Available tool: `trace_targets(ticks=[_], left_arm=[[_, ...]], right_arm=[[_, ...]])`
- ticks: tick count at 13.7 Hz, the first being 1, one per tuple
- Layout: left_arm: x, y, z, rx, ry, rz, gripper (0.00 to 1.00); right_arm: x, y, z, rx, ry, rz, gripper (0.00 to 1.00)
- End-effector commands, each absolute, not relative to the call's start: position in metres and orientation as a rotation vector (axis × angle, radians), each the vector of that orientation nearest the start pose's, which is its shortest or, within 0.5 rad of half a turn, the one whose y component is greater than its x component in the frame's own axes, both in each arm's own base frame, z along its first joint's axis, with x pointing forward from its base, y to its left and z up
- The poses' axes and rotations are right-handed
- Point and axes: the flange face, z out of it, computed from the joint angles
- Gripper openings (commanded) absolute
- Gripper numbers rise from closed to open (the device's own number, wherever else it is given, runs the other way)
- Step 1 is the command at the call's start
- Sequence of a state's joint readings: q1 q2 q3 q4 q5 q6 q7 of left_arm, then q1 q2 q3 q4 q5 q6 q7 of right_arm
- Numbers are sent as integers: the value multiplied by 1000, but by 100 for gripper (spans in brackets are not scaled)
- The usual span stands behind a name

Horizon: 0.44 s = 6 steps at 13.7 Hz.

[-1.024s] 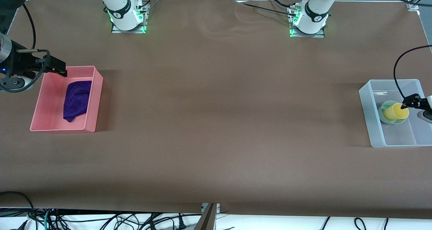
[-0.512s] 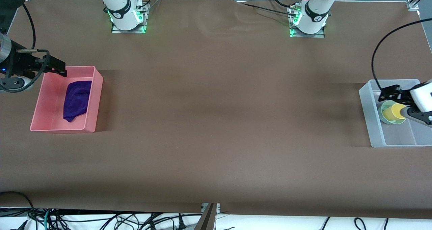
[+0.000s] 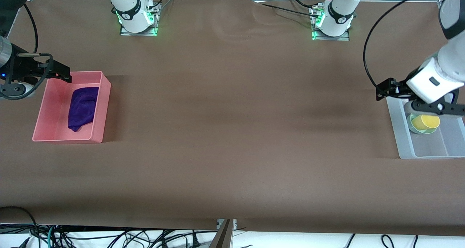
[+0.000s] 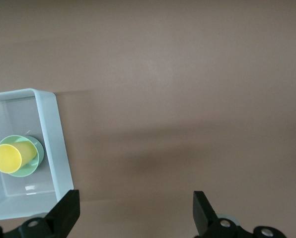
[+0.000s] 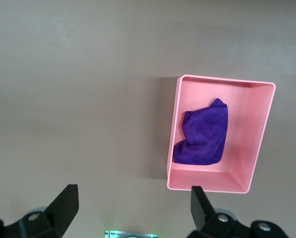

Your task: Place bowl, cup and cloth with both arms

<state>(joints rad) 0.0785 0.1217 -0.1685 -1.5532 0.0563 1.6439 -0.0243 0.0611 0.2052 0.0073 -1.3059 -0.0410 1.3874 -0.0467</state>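
Observation:
The yellow cup (image 3: pixel 425 121) stands in the mint-green bowl (image 3: pixel 420 128), inside the clear bin (image 3: pixel 404 136) at the left arm's end of the table. Both also show in the left wrist view: cup (image 4: pixel 9 157), bowl (image 4: pixel 33 159). My left gripper (image 3: pixel 385 89) is open and empty, up in the air over the bin's edge toward the table's middle. The purple cloth (image 3: pixel 83 107) lies in the pink bin (image 3: pixel 98 110) at the right arm's end; it shows in the right wrist view (image 5: pixel 203 134). My right gripper (image 3: pixel 60 72) is open and empty over the pink bin's corner nearest the bases.
The table is covered in brown cloth (image 3: pixel 232 131). The arm bases (image 3: pixel 136 19) stand along the edge farthest from the front camera. Black cables (image 3: pixel 367 59) loop above the left arm. Cables hang below the table's near edge.
My left gripper has let go of the cup, risen out of the clear bin and moved toward the table's middle. The cup stays in the bowl. The right arm has not moved.

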Motion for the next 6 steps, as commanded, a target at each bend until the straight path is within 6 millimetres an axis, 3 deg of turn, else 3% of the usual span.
trace_targets(ticks=[1, 6], left_arm=[[556, -34, 556, -3115, 35, 0, 100], [553, -36, 556, -3123, 38, 6, 100]], right_arm=[[596, 32, 617, -3165, -168, 189, 100], [596, 32, 617, -3166, -165, 189, 100]])
